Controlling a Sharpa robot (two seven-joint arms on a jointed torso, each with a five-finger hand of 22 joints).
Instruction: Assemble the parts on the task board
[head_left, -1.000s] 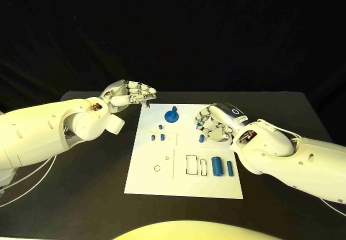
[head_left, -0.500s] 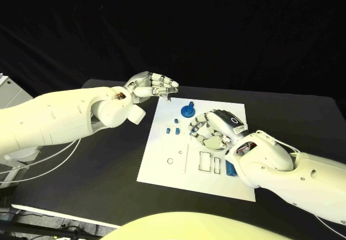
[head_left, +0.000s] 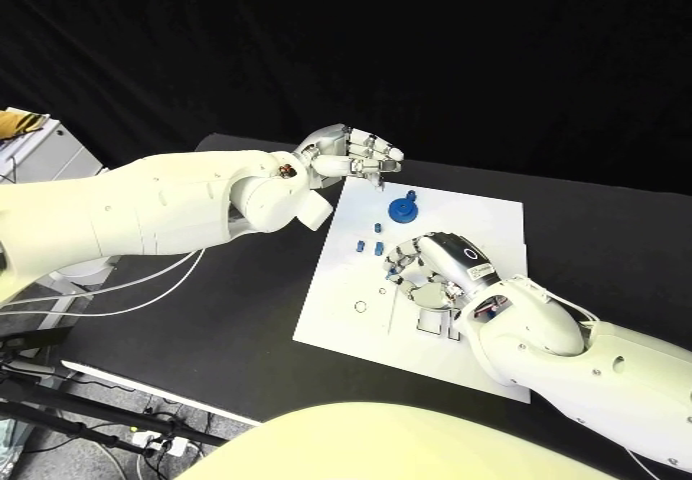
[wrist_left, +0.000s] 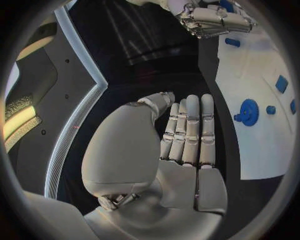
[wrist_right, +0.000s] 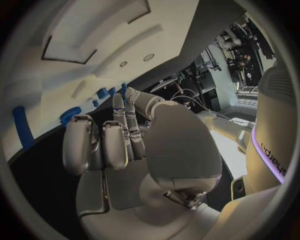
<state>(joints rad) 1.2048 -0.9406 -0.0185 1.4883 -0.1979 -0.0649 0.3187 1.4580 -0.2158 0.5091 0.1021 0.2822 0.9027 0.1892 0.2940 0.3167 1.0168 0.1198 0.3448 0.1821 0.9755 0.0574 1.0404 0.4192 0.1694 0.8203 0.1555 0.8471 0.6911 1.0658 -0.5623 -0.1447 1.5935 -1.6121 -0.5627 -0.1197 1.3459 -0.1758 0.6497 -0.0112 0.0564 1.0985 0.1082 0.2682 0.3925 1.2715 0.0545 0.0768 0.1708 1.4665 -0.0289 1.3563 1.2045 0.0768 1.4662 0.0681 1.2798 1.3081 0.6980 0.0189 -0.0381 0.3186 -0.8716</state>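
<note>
The white task board (head_left: 490, 215) lies slanted on the black table. A blue gear (head_left: 404, 208) stands near its far end, with small blue parts (head_left: 378, 247) just below it. My right hand (head_left: 433, 265) hovers over the board's middle, fingers bent and nearly closed, most likely with a small blue part in them. It hides the parts beneath it. My left hand (head_left: 353, 155) hangs above the board's far left corner and holds nothing. In the left wrist view its fingers (wrist_left: 187, 130) lie straight, beside the gear (wrist_left: 249, 111). The right wrist view shows the right hand (wrist_right: 125, 150), a blue cylinder (wrist_right: 24, 127) and the board (wrist_right: 69, 65).
The black table (head_left: 245, 300) has free room left of the board. Its near left edge runs beside cables (head_left: 159, 430) on the floor. A white shelf (head_left: 29, 135) stands off the table at the far left. Empty recesses (head_left: 433, 322) mark the board's near part.
The camera has swung, so the whole scene has shifted and turned. Against the board, my right hand has come from its right side to over its middle. My left hand stays by the far corner.
</note>
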